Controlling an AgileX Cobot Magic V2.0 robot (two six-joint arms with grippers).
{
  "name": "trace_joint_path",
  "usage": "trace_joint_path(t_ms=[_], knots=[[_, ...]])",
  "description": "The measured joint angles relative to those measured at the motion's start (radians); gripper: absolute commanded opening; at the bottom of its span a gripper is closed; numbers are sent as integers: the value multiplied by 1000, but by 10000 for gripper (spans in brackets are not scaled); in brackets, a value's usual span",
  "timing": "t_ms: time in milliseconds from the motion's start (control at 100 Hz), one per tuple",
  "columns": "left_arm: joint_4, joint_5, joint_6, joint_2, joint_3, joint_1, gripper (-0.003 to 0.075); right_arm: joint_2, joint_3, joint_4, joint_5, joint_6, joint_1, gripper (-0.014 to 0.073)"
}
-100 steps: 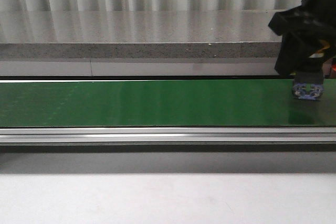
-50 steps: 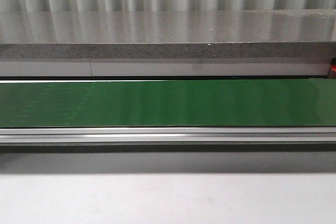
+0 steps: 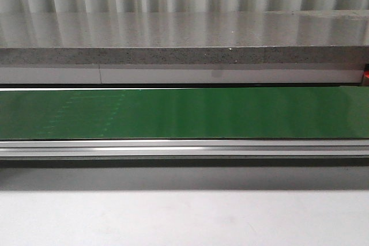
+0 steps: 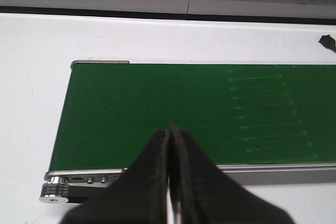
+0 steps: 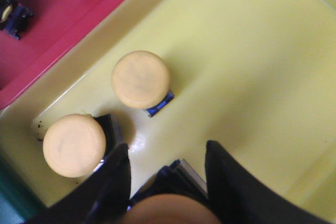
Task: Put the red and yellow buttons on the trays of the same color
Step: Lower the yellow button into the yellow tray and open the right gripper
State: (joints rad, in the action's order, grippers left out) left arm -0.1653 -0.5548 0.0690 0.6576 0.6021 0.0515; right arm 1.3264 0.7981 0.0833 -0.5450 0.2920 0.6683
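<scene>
Gone from the front view since a second ago is the right arm, which then hung over the far right end of the green conveyor belt with a button in its jaws; that view now holds only the bare belt, its aluminium rail and the grey stone ledge behind it.

Seen from its own wrist camera, the right gripper is clamped on a yellow-capped button, the two dark fingers pressing either side of it, low over the yellow tray. Two more yellow buttons rest on that tray's floor: one on a blue base, the other on a dark base close to the tray's corner. Just beside the yellow tray lies the red tray, with dark button bases showing at its edge.

Over the left end of the belt, the left gripper is closed tight with nothing between its fingers, the tips meeting above the green surface near the end roller. White tabletop surrounds the conveyor frame.
</scene>
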Motion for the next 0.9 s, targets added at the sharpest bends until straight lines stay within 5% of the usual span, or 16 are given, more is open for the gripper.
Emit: trace_joint_path(t_ms=[740,900], knots=[[0,0,0,0,0,0,-20,220,0,0,114,18,57,139],[0,0,0,0,0,0,-20,233,0,0,117,18,57,293]])
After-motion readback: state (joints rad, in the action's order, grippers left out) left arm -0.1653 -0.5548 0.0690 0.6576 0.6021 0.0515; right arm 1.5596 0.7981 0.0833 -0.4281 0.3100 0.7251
